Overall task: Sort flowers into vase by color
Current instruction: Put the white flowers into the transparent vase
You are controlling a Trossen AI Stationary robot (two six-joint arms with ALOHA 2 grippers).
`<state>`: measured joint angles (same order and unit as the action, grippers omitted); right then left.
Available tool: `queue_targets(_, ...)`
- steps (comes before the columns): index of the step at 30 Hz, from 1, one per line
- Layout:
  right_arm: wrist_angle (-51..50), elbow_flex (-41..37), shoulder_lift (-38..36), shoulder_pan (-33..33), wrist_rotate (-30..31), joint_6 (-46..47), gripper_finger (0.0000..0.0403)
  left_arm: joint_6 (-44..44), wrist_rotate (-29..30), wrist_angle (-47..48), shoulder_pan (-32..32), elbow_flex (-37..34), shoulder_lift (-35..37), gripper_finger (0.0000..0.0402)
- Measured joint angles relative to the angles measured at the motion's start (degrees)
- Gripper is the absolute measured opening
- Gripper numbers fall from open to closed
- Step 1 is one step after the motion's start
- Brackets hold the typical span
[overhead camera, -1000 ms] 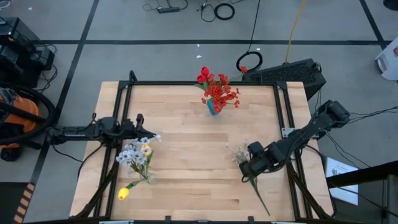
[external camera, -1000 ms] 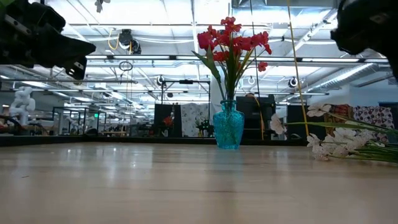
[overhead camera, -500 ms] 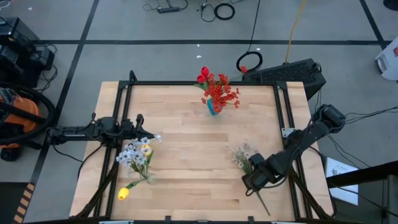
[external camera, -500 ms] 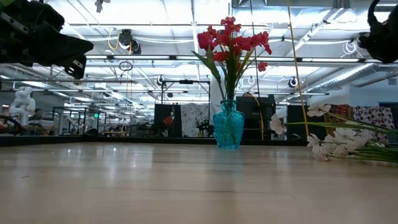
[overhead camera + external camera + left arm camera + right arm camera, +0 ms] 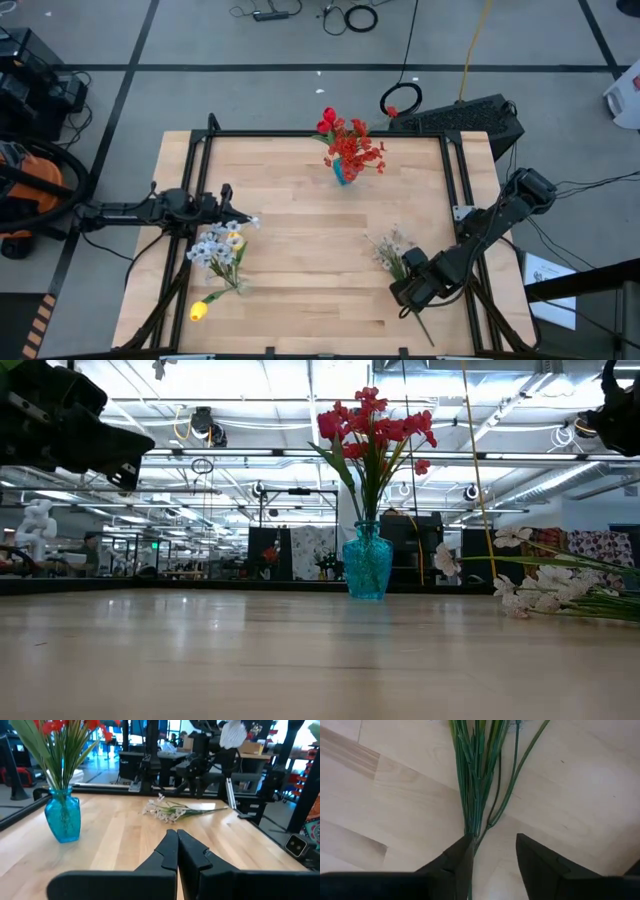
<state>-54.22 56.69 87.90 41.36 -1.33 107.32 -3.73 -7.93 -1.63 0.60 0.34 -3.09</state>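
A teal vase [image 5: 342,176] full of red flowers [image 5: 350,140] stands upright at the table's far middle, also seen in the low view [image 5: 367,565]. A pale white spray [image 5: 388,248] lies flat on the table's right part, its green stems [image 5: 475,785] running toward the near edge. My right gripper [image 5: 492,845] points down over those stems, open, with the stem ends beside one finger. My left gripper [image 5: 176,834] is shut and level at the left edge. Below it lies a white and yellow bunch [image 5: 220,246]. My right gripper stands open above the spray's stem ends [image 5: 472,827], coming from above. One fingertip [image 5: 462,851] sits right at the bundle. Whether it touches the stems I cannot tell.
A single yellow bud [image 5: 198,311] lies near the near left corner. A black frame rail [image 5: 455,200] runs along the table's right side next to my right arm. Bare wood lies between the vase and the two flower bunches.
My right gripper has moved toward the table's near edge, from the white spray's blossoms along its stems, and has sunk a little. The spray lies where it was.
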Motion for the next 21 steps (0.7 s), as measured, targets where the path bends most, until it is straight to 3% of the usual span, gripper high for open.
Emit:
queue_targets(11,2.0,-0.1,1.1,0.0,5.2,1.5,0.0181,-0.3,0.2,-0.2,0.0,0.0,-1.2,0.0002)
queue_targets(21,5.4,-0.1,11.2,0.0,3.8,-2.0,0.0191,-0.3,0.2,-0.3,0.0,0.0,-1.2,0.0002)
